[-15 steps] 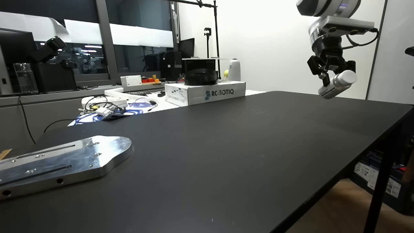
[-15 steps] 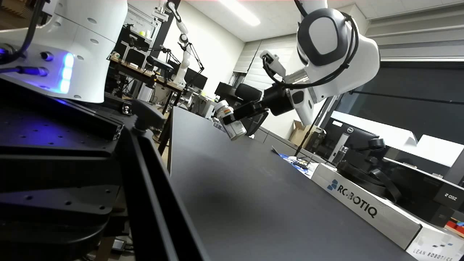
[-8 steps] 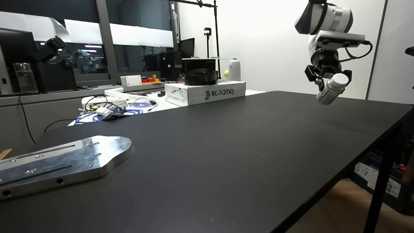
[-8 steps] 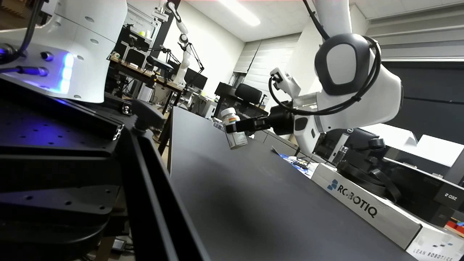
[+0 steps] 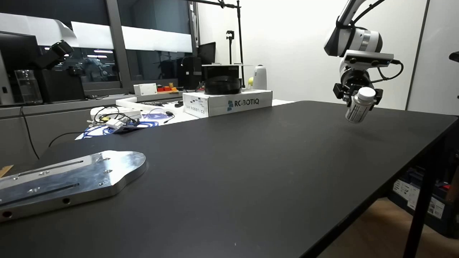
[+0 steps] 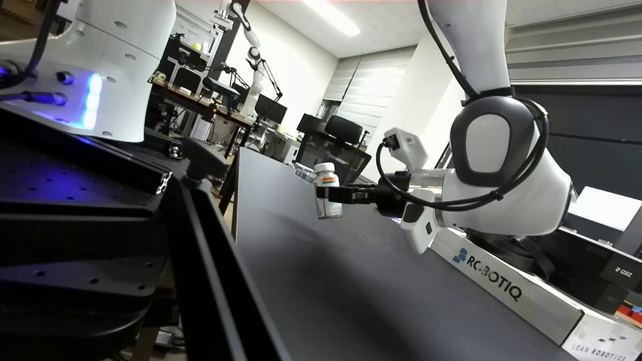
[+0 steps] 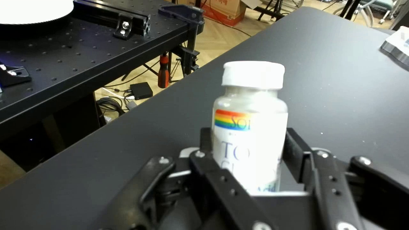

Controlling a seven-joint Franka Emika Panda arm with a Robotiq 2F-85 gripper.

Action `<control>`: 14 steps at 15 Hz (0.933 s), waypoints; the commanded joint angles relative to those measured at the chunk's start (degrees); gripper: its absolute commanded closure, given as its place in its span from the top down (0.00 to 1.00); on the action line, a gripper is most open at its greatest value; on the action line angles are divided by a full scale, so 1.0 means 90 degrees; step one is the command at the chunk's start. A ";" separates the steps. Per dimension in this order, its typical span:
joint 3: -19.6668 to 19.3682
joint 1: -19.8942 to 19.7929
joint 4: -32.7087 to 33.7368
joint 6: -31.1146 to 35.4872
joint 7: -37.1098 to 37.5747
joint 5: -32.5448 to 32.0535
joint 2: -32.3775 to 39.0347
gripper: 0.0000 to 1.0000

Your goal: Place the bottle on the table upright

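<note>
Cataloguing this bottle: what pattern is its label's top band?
The band is rainbow-striped, red to blue, clearest in the wrist view.

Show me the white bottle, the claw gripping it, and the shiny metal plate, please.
White bottle (image 5: 358,107): in an exterior view, on its labelled side.
Claw (image 7: 250,145): in the wrist view, midway between its two tips.
Shiny metal plate (image 5: 83,175): in an exterior view, on its flat top.
</note>
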 commanded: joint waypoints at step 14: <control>-0.0141 -0.0013 0.0910 -0.0335 0.0308 0.0123 0.0855 0.56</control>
